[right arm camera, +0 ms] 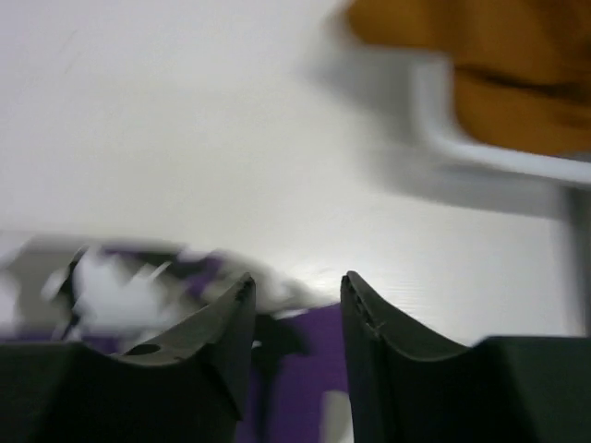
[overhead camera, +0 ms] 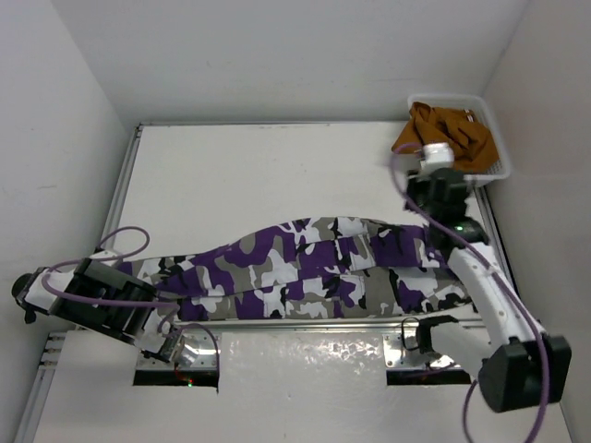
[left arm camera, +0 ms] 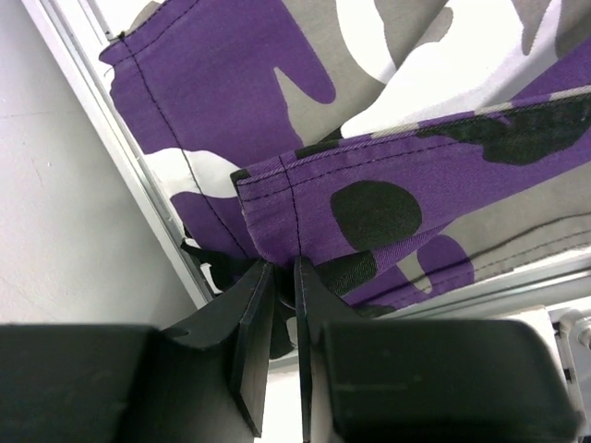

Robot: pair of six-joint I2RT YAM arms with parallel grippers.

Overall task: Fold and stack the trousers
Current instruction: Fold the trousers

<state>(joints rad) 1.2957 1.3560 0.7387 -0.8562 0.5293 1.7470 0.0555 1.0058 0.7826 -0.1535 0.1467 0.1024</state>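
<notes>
The camouflage trousers (overhead camera: 305, 268) lie stretched flat from left to right across the near part of the table, leg ends at the left. My left gripper (overhead camera: 164, 300) is at the leg ends. In the left wrist view it (left arm camera: 284, 266) is shut on the stitched hem of the trousers (left arm camera: 388, 138) beside the table's edge rail. My right gripper (overhead camera: 417, 191) hovers over the far right end of the trousers. In the blurred right wrist view it (right arm camera: 295, 281) is open and empty, with purple cloth (right arm camera: 309, 369) below the fingers.
A white basket (overhead camera: 448, 98) at the far right corner holds an orange-brown garment (overhead camera: 443, 129); both show in the right wrist view, basket rim (right arm camera: 480, 157) and garment (right arm camera: 499, 83). White walls enclose the table on three sides. Metal rail (left arm camera: 138, 175) runs along the left edge.
</notes>
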